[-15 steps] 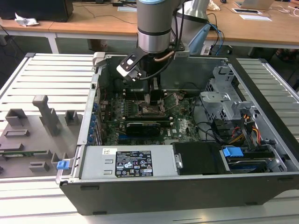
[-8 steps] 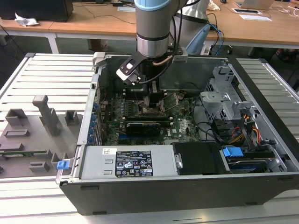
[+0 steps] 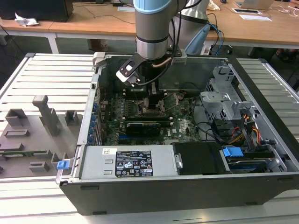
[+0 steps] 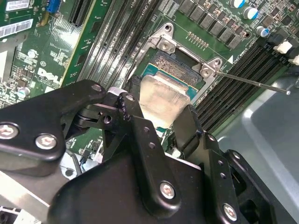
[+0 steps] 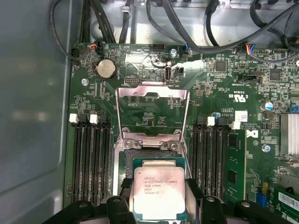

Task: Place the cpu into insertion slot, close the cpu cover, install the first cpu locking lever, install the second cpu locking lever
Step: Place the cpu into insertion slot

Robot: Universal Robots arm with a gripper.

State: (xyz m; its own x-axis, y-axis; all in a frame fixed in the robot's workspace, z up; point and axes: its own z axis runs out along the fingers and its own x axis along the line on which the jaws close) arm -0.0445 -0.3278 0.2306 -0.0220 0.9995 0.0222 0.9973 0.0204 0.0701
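Over the open computer case [image 3: 187,191] in the exterior view, your arm [image 3: 152,28] reaches straight down to the green motherboard [image 3: 182,123]. Its jaws sit low among the parts near the board's middle, and from this side you cannot tell how far apart they are. The case lies on a slatted metal surface [image 3: 51,74], with grey fixtures [image 3: 46,116] on the exterior view's left.

In the second wrist view, you see the black jaws pressed against two opposite edges of the cpu [image 4: 163,98], gripping it. The chip overlaps the near part of the insertion slot [image 4: 180,63]; you cannot tell whether it is seated. A thin locking lever [image 4: 252,82] sticks out to one side, unlatched.

In the first wrist view, the cpu [image 5: 156,189] lies silver side up between the jaws, at the insertion slot [image 5: 149,151]. The cpu cover [image 5: 152,109] stands swung open beyond the slot, with the board showing through its window. Long memory slots [image 5: 91,158] flank the socket on both sides.
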